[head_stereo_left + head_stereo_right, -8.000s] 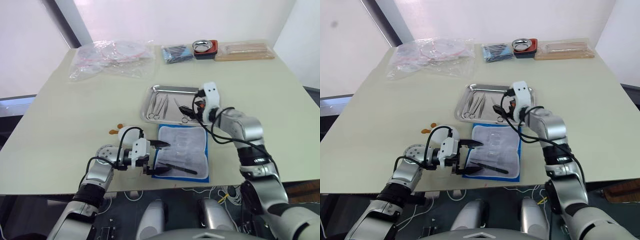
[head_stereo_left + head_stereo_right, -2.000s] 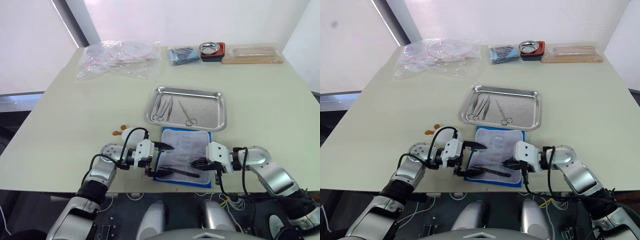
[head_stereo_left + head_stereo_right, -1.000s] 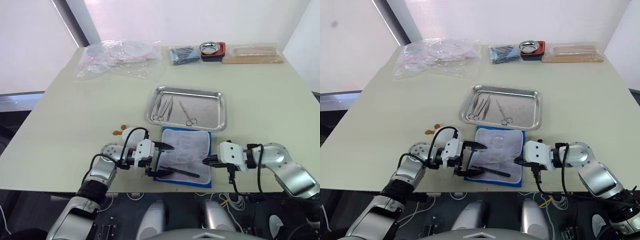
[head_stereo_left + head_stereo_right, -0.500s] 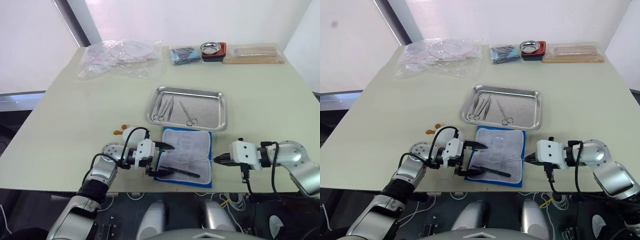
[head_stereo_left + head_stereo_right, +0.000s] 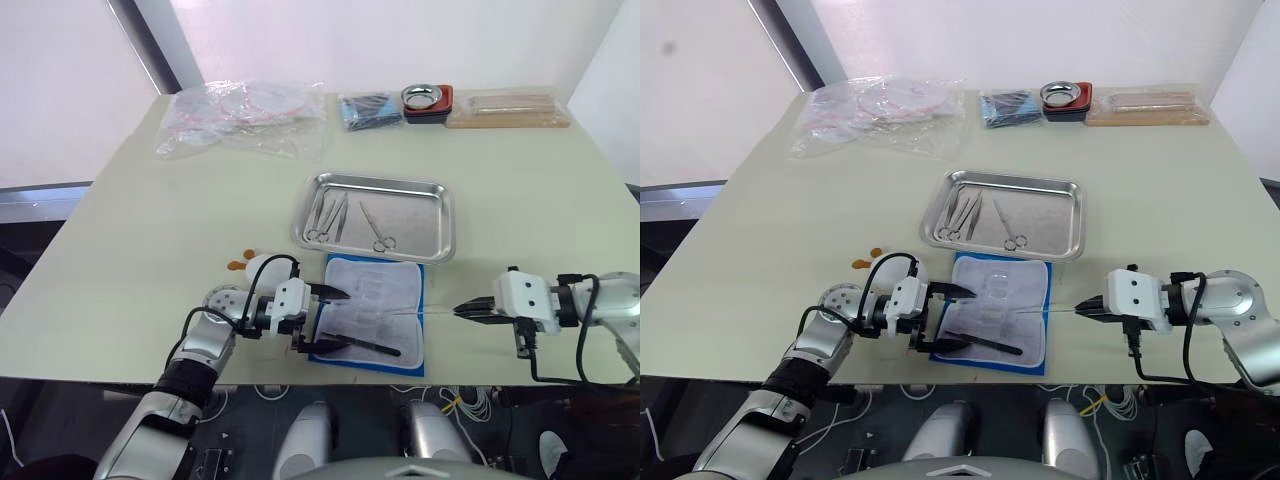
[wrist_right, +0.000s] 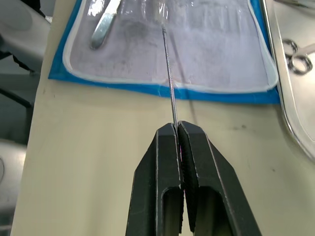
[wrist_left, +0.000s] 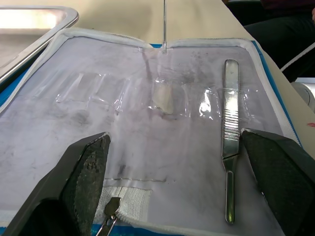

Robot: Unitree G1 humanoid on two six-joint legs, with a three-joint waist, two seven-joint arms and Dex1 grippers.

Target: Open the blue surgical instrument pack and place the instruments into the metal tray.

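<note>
Two tools work here: the right tool [image 6: 177,129] pinches a thin probe [image 6: 169,73] whose far tip remains in the blue surgical instrument pack [image 5: 992,312]; the left tool [image 5: 322,318] is spread over its left edge. Lifting early could bend it or drag the pack; the metal tray [image 5: 1070,215] sits just beyond, on the bench.

Both arms: silver-grey metallic shells with rounded joint housings, black bands at the joints. Wrists end in white boxy modules. Loose black cables loop from forearm to wrist on each side. Left gripper [image 5: 322,319] and right gripper [image 6: 177,129]: two matte black fingers each, thick at the base, tapering to points.
</note>
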